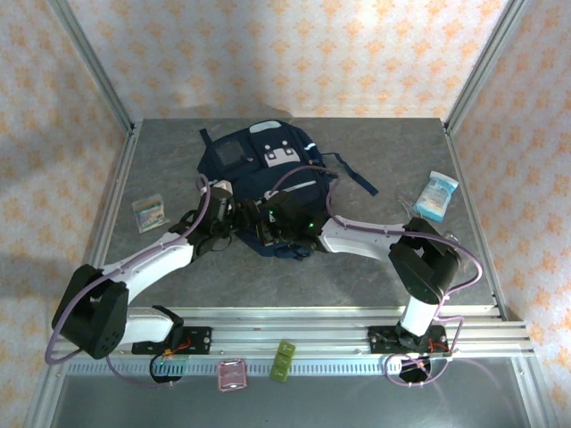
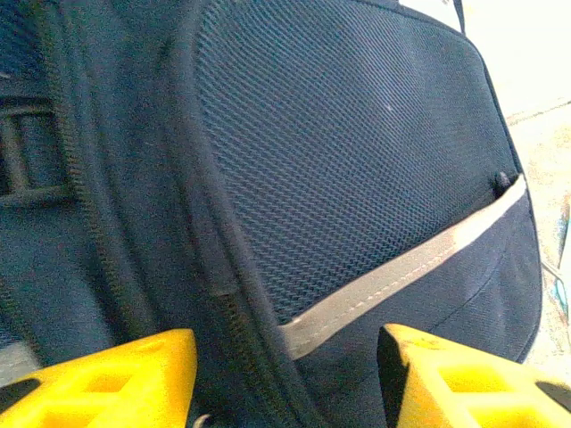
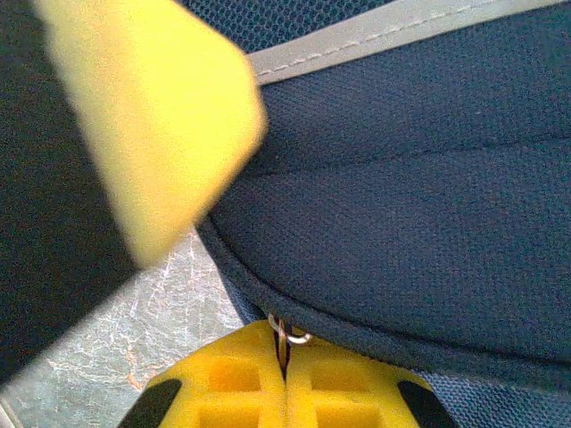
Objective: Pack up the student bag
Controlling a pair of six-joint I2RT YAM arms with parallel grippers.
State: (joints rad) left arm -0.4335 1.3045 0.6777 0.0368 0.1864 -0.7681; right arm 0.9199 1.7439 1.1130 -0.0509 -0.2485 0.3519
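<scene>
**Zip pull pinched, bag unpinned**

The student bag is seen lying flat at the middle of the bench, front patches up. The right claw is pressed together on the small metal zip pull at the bag's near edge. The left claw is held apart just beside the fabric, with nothing clamped.

Trouble can be expected from 3 places. The ring is caught only at the very fingertips, so it may be lost if it is drawn off the line of the zip. With the left claw apart the bag is not pinned, so the whole bag may be dragged along the bench rather than the zip being run. The 2 claws are crowded close together, so a knock is possible.

Only 1 container is in play, the bag. Its zip line looks closed, and nothing can be made out inside. 2 packets lie on the bench well apart from it: a small packet to the left and a blue-and-white packet to the right.
</scene>
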